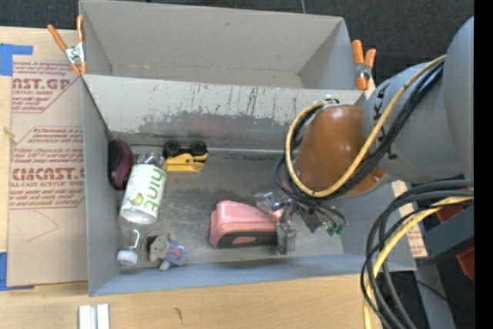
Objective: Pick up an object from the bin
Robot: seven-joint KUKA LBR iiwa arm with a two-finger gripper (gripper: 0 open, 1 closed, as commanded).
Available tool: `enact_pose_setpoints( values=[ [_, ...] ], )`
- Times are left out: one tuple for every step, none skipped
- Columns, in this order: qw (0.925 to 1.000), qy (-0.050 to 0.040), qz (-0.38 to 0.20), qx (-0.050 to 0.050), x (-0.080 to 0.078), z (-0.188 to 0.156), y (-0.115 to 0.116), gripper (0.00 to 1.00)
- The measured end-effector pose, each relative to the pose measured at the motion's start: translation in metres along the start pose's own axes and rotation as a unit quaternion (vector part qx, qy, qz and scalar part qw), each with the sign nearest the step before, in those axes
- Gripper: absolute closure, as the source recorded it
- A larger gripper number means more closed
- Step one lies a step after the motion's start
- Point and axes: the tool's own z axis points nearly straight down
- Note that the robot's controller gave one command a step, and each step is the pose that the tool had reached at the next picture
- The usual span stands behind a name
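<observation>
Along the front wall of the bin (231,272), in its left corner, a small white piece (127,256) and a grey-and-purple trinket (166,251) lie just beside each other. To their right, about midway along the front, a pink block (240,218) with a dark underside lies lengthwise on the floor. The end effector (283,229) is low over the block's right end, touching it or very nearly so. I cannot tell how far open it is or whether it has hold of the block. Just behind it are the wrist's orange cover (331,154) and looped cables (296,166).

Farther back on the left, a white bottle (144,193) with green lettering lies on its side. A dark maroon thing (119,164) lies against the bottle's far end, by the left wall. Farthest back, at the foot of the rear wall, a yellow-and-black toy car (186,156) sits just beside the bottle's far end and well apart from the end effector.
</observation>
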Motion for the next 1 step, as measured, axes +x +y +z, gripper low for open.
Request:
enact_pose_setpoints(
  values=[
    [0.9999, 0.0138, -0.006, -0.001, -0.0391, 0.0028, 0.0208, 1.0]
  ],
)
